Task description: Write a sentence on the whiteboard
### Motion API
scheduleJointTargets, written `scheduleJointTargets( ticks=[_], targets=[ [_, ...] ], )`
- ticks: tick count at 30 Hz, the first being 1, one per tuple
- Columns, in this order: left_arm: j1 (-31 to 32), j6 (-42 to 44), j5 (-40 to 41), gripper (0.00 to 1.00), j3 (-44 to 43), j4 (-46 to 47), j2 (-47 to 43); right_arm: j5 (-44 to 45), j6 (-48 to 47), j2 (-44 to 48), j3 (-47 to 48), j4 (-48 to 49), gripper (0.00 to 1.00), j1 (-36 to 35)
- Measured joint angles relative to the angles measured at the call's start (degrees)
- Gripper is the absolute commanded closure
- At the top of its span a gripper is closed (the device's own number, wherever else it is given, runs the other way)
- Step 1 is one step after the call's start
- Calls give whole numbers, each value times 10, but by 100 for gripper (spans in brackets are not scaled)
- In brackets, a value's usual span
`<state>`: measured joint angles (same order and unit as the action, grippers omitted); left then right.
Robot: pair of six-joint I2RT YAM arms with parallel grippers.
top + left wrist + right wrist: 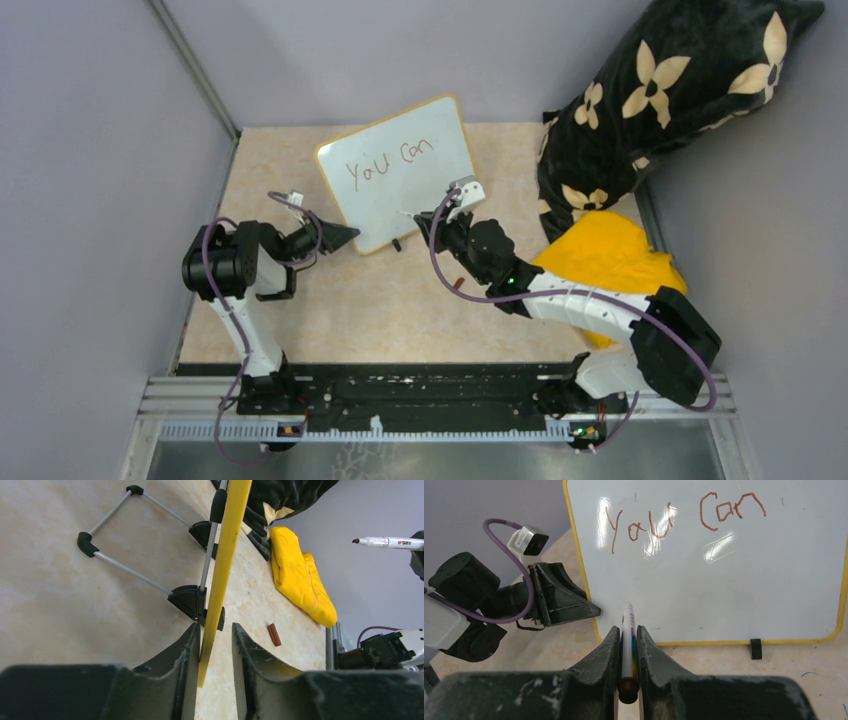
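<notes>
Small white rectangular whiteboard with a thin yellow frame (400, 175) (227, 555) (734, 580) is standing at the rear centre of the beige stone-pattern table (400, 310). It is leaning back on a grey wire stand with black joints (125, 570).

Edges/room:
- Left gripper (345, 237) (216, 630) is sitting at the board's lower-left corner with its fingers straddling the frame edge. One finger is lying against the yellow and the other is showing a sliver of table past it, so I can't tell if it's clamping.
- Grey walls (100, 150) are closing in on the left and rear.
- Black cushion with cream flowers (670, 90) and a yellow cloth (610, 255) (300, 580) are crowding the right side. The right arm is passing over the cloth.
- Bare tabletop is lying open between the arms, in front of the board.
- Small red-brown piece (274, 634) is lying on the table near the cloth.
- Black foot (756, 648) is showing under the bottom frame.

Right gripper (440, 215) (627, 629) is pinching a slim white marker (628, 650) (387, 542) between its pads. The tip is pointing at the board's lower-left area. In the left wrist view the tip is hanging clear of the board.

The sentence (390, 160) (684, 517) is reading "You Can", in thin reddish-brown strokes along the top. The white below it is sitting blank, with glare streaks.
</notes>
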<state>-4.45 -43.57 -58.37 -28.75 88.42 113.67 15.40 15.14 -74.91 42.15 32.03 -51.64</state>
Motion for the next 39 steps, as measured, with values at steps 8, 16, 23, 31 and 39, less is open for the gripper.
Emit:
scheduleJointTargets(
  ticks=[8, 16, 23, 31, 39],
  targets=[
    [2, 31, 5, 97, 1, 2, -2, -7, 11, -14, 8, -1, 100, 0],
    [2, 43, 7, 98, 1, 2, -2, -8, 10, -56, 19, 28, 100, 0],
    [2, 44, 10, 64, 5, 2, -2, -10, 3, -75, 18, 70, 100, 0],
    [2, 19, 11, 68, 6, 2, -2, -7, -1, -75, 18, 89, 100, 0],
    [2, 13, 12, 85, 6, 2, -2, 11, -1, -114, 24, 113, 100, 0]
  ],
)
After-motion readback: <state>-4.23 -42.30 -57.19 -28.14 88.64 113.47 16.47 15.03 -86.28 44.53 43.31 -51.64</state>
